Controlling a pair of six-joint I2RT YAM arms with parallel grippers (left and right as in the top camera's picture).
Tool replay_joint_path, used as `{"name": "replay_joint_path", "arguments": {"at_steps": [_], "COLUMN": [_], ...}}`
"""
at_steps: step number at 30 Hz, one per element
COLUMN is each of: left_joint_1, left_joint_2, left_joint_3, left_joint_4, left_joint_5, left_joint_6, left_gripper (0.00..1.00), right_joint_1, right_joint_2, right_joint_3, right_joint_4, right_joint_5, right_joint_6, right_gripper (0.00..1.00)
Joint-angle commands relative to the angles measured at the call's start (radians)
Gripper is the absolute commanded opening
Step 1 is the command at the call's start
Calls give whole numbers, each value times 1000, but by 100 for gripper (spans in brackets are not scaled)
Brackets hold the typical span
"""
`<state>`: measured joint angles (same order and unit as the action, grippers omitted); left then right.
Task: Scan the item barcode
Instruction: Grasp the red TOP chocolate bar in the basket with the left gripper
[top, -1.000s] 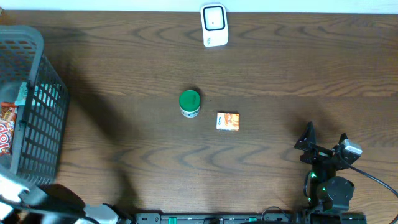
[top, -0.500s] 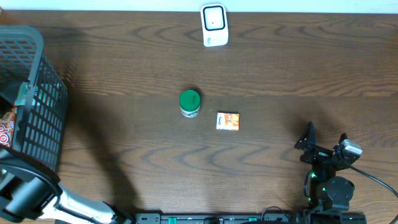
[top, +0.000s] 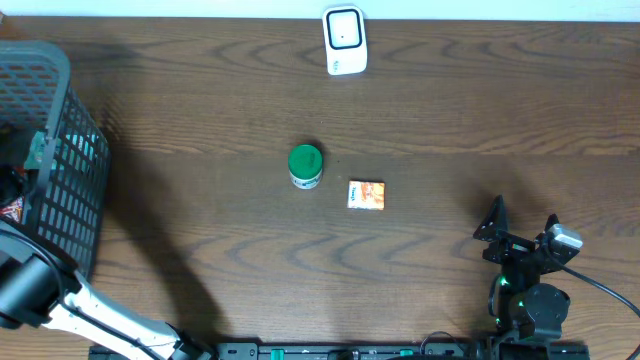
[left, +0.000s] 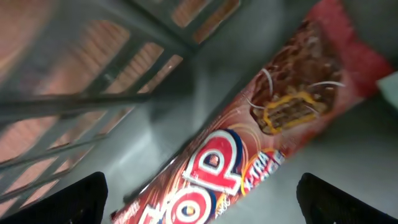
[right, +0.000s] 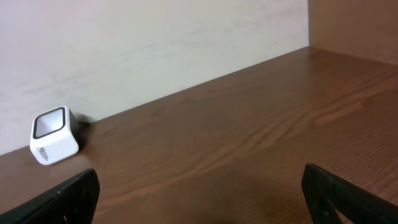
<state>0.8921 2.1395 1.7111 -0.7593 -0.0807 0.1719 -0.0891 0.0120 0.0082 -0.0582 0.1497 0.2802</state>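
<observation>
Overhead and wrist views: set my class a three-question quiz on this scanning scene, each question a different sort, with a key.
1. True or false: the white scanner stands near the table's far edge.
2. What lies in the basket under the left hand? A) red snack packet; B) green jar; C) orange box.
3. Fill in: the right hand is ___, holding nothing.
Key: 1 true; 2 A; 3 open.
</observation>
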Motion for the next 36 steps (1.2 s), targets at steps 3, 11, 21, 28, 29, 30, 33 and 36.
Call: {"name": "replay_joint_path", "arguments": {"at_steps": [3, 11, 21, 28, 29, 30, 33, 36], "left_joint_1": [2, 2, 1, 0, -3, -8, -48, -164], "left_joint_2": [71, 122, -41, -414, -482, -539, -710, -845], "left_joint_3": [-4, -6, 87, 126, 126, 126, 126, 126], "left_joint_4": [-6, -39, -204, -196, -174, -153, -97, -79], "left_joint_5": [-12, 97, 97, 300, 397, 477, 689, 826], "left_joint_6": [15, -106, -260, -466, -466, -467, -523, -525], "left_gripper": [96, 40, 8, 7, 7, 7, 8, 8], "right_joint_1": [10, 10, 10, 10, 10, 10, 10, 10], "right_joint_2": [-5, -5, -5, -5, -5, -5, -5, -5], "right_joint_3": [-3, -3, -3, -3, -3, -3, -3, -3], "right_joint_4": [-2, -2, -2, -2, -2, -2, -2, -2], "right_joint_5": [-2, -2, -2, -1, -1, -2, -2, -1], "right_joint_6": [-5, -5, -5, -5, -5, -5, -5, -5], "right_gripper": [99, 99, 99, 99, 99, 99, 99, 99]}}
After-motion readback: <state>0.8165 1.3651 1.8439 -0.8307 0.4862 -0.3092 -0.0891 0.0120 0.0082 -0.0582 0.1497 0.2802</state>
